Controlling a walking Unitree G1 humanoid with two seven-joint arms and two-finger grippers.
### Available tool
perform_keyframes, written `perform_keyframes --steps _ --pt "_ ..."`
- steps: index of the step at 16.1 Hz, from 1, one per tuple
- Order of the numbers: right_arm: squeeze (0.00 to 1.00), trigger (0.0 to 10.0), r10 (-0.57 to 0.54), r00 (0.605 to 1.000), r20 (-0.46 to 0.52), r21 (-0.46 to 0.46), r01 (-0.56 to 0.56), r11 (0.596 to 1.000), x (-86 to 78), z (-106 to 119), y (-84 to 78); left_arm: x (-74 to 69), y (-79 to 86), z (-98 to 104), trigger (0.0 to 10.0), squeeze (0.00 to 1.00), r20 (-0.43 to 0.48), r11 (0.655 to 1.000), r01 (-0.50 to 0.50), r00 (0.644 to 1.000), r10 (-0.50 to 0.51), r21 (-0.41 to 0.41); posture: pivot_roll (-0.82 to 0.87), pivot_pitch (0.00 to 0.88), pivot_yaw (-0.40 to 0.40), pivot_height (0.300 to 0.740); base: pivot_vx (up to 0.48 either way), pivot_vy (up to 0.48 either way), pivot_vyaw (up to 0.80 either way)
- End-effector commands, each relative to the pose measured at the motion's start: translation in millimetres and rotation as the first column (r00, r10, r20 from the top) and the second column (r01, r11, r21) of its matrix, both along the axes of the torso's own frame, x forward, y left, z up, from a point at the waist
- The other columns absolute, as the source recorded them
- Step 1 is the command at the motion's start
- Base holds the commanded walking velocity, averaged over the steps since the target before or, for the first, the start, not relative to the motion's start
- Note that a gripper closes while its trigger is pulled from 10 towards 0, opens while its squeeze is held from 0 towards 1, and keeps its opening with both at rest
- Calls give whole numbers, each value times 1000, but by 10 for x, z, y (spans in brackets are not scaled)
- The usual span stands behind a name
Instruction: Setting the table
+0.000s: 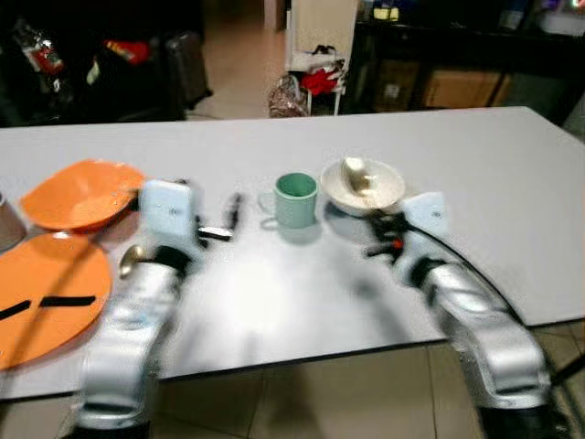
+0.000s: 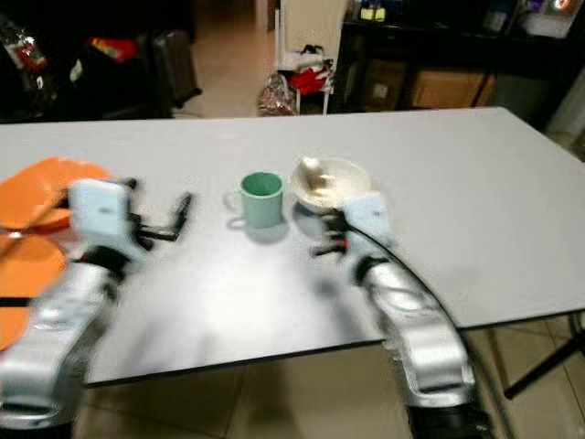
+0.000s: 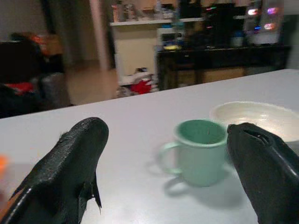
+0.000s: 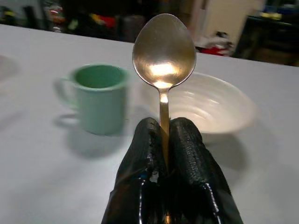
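Observation:
A mint green mug (image 1: 295, 199) stands mid-table, with a white bowl (image 1: 375, 192) just to its right. My right gripper (image 4: 164, 127) is shut on the handle of a gold spoon (image 4: 163, 51), which it holds upright in front of the bowl (image 4: 215, 107), its head over the bowl's near rim. My left gripper (image 1: 226, 222) hovers open to the left of the mug. Its fingers are spread wide, and in the left wrist view the mug (image 3: 202, 149) sits ahead between them. At the left lie an orange bowl (image 1: 82, 194) and an orange plate (image 1: 50, 279).
Two black strips (image 1: 64, 301) lie on the orange plate. A small golden object (image 1: 130, 260) sits by the left wrist. The table's front edge (image 1: 302, 352) is close. Beyond the far edge are dark furniture, bags and a tiled floor.

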State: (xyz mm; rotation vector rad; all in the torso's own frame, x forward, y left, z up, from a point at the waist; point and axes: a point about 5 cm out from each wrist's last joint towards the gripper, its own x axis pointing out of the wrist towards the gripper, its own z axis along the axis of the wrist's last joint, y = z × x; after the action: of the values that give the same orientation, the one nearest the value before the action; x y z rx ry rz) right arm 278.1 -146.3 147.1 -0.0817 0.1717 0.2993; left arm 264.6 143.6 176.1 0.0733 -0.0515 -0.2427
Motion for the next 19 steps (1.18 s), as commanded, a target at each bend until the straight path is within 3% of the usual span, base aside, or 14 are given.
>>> perform_keyframes --steps 1,8,17,19 --pt "0 10000 13 1000 27 15 -13 1000 14 55 53 13 96 25 10000 0 9 999 -31 999 31 16 -52 0 0 740 292 0 0" --pt "0 10000 4 1000 24 37 -5 999 -30 28 62 28 93 24 10000 0 13 999 -35 999 35 20 -57 0 16 740 84 0 0" --pt "0 10000 0 1000 13 54 -1 999 -22 12 77 39 95 25 10000 0 9 999 -19 1000 19 27 -52 0 24 740 0 411 -183" --pt "0 10000 -2 1000 15 52 1 999 -22 11 79 42 107 20 10000 0 5 997 -25 1000 24 75 -52 0 25 740 0 -165 0"
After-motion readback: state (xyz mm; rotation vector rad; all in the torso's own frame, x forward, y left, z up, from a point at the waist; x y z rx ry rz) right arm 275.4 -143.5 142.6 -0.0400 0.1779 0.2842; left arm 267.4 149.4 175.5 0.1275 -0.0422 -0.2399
